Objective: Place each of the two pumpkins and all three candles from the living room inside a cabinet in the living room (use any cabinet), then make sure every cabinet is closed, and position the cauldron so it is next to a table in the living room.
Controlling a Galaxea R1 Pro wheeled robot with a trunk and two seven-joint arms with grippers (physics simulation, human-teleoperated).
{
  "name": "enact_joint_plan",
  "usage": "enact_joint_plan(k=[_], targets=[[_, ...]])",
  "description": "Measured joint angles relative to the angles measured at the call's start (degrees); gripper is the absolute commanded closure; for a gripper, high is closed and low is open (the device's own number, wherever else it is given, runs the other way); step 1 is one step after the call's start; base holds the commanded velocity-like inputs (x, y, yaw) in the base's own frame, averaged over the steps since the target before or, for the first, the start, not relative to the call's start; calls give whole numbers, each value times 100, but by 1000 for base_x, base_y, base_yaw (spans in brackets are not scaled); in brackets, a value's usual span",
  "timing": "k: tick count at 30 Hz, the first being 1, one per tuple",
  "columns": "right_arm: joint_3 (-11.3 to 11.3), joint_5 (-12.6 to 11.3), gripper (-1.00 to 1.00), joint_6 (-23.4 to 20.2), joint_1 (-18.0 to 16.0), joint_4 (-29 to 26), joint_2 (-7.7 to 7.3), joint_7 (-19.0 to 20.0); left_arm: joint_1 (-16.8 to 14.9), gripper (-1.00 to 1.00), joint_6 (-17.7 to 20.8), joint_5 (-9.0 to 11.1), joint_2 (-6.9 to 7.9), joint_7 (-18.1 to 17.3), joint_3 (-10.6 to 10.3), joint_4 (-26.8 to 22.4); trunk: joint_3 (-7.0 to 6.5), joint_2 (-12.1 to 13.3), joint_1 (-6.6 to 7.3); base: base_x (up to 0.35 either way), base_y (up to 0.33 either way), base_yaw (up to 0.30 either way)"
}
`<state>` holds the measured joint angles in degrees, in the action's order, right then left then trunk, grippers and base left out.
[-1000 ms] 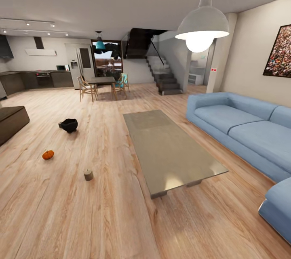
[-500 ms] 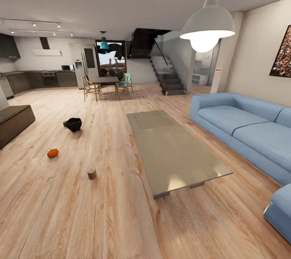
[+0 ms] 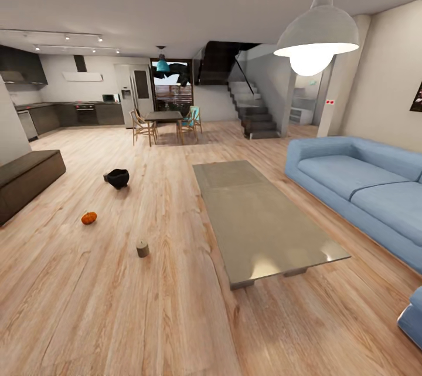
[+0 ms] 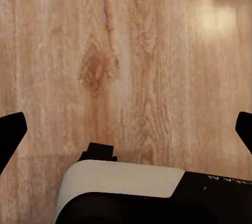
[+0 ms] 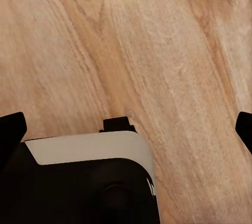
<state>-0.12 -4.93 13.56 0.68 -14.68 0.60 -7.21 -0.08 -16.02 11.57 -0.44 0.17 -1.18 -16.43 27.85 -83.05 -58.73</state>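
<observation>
Both grippers, left gripper (image 4: 126, 129) and right gripper (image 5: 126, 129), hang spread wide and empty-handed over the light wood plank floor (image 3: 117, 305).
From the left: a long, low dark-brown wood cabinet (image 3: 26, 179), a small orange ribbed pumpkin (image 3: 89, 218) on the floor, a glossy black round-bellied cauldron (image 3: 118, 178) further back, a stout grey-brown candle (image 3: 142, 248) nearer, all well apart; then the glossy grey low coffee table (image 3: 264, 223) and a blue corner sofa (image 3: 363, 188).

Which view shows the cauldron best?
The head view: the cauldron sits whole on the floor, left of the table and beyond the pumpkin and candle. Both wrist views look down at bare floor planks instead.
</observation>
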Motion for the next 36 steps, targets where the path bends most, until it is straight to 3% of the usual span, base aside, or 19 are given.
enact_joint_plan(k=[36], targets=[[-1, 0, -100, -5, -1, 2, 0, 0, 0, -100, 7, -1, -9, -6, -12, 1, 0, 0, 0, 0, 0, 174]])
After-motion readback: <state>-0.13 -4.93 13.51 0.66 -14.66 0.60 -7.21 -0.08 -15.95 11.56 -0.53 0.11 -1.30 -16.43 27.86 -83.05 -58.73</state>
